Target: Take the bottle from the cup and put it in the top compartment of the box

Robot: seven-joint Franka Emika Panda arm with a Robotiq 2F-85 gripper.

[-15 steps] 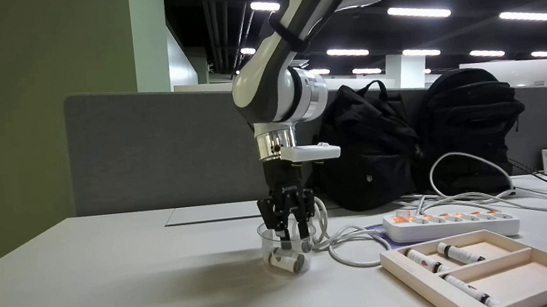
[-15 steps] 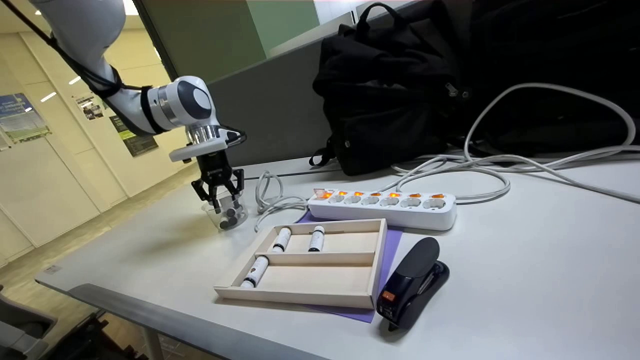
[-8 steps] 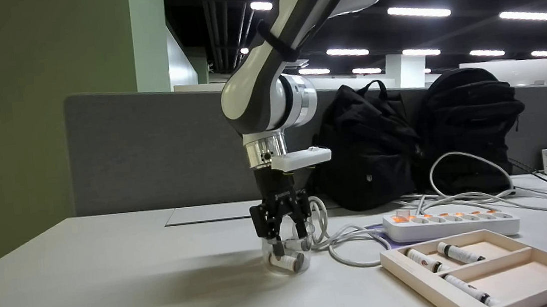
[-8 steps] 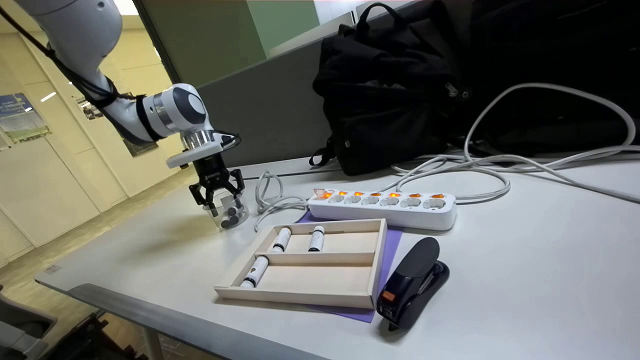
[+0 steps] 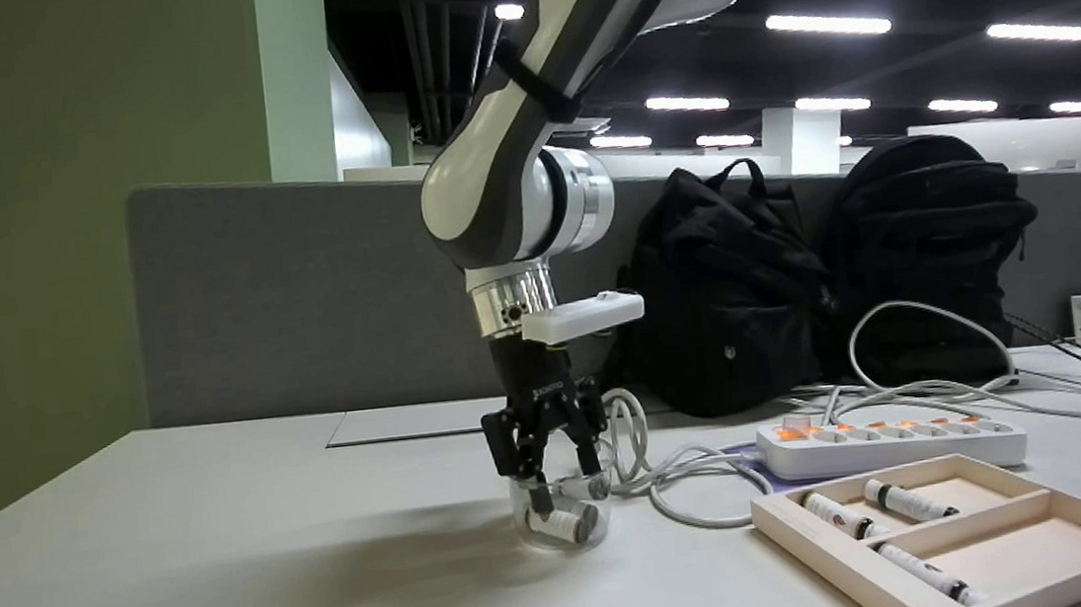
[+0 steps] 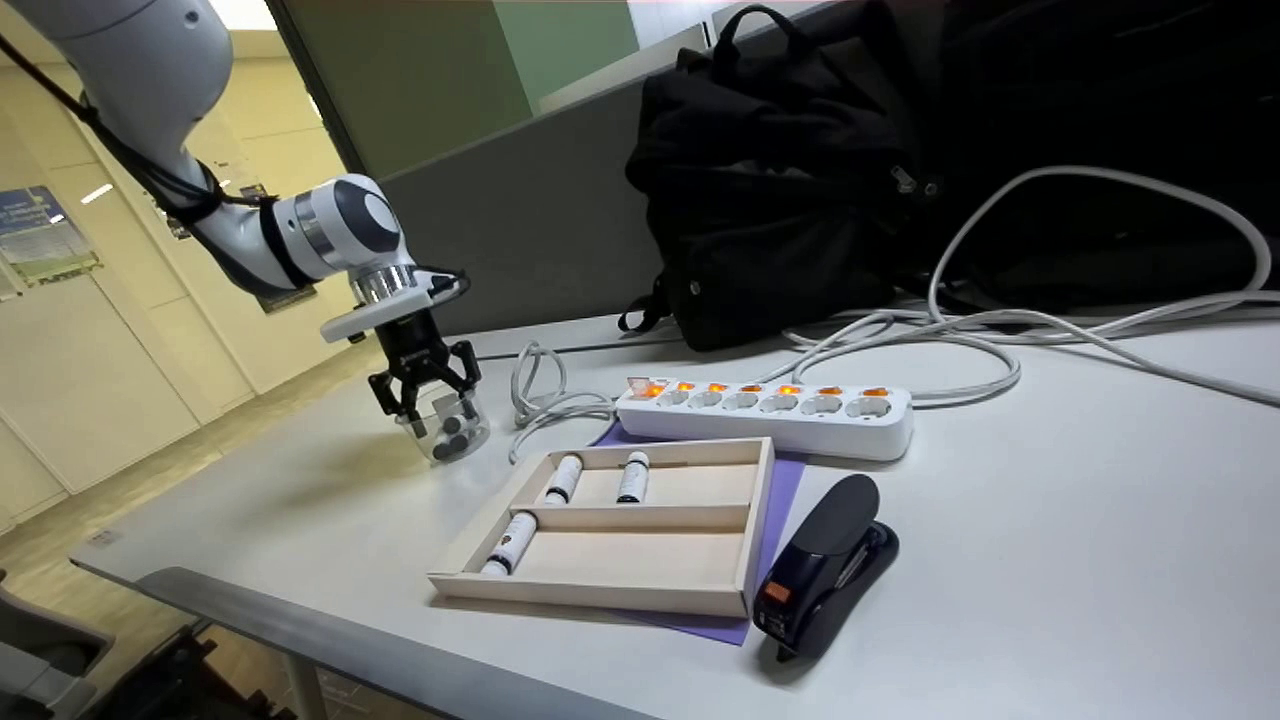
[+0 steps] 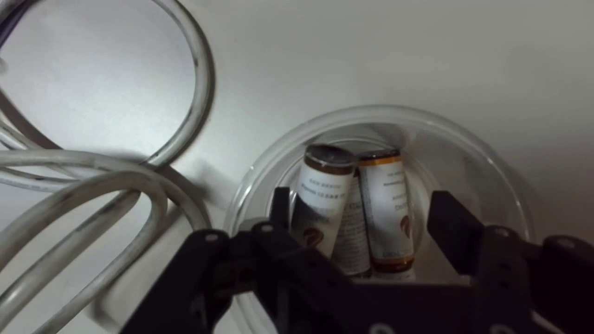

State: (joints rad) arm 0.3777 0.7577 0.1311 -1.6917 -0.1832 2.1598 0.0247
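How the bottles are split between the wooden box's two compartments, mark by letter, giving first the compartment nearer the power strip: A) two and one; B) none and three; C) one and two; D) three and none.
A: in an exterior view, a first bottle and a second bottle lie on the power strip side of the divider in the wooden box, and a third bottle on the opposite side.

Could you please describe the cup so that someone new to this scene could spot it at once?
On the white desk, follow the robot arm down to its open black gripper. The cup sits right below it, beside the looped white cable. It is the only see-through, round container, with small white-labelled bottles inside; the wooden box is flat, rectangular and opaque.
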